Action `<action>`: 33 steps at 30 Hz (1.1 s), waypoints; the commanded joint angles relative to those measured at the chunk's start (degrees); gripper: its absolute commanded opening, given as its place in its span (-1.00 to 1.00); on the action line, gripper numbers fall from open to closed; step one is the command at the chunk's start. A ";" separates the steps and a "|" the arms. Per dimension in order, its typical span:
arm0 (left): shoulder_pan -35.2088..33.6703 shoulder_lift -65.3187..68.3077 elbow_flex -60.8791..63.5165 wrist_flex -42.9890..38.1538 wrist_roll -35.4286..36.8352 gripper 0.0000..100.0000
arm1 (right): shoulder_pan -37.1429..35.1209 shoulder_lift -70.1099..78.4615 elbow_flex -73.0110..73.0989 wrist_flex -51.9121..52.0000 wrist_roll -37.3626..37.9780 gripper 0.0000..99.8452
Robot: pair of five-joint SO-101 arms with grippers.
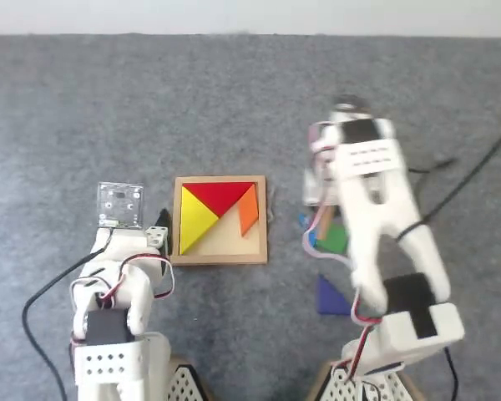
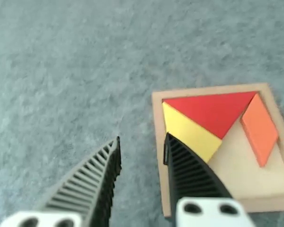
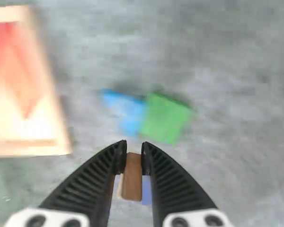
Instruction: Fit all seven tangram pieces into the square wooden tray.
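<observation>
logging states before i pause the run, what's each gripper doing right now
Left gripper: open, holding nothing.
Right gripper: closed on a small piece, seen brown edge-on with a sliver of blue beside it.

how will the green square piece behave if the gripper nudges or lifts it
Probably stiff: the green square looks like a flat, solid slab. Lying flat on the grey carpet, it should slide rather than roll or tip. A push may also shove the blue piece beside it.
</observation>
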 commanded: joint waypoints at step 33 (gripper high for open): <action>-7.12 -1.23 0.66 0.79 -4.13 -0.70 | -14.20 13.93 -2.29 -22.55 17.58 -0.90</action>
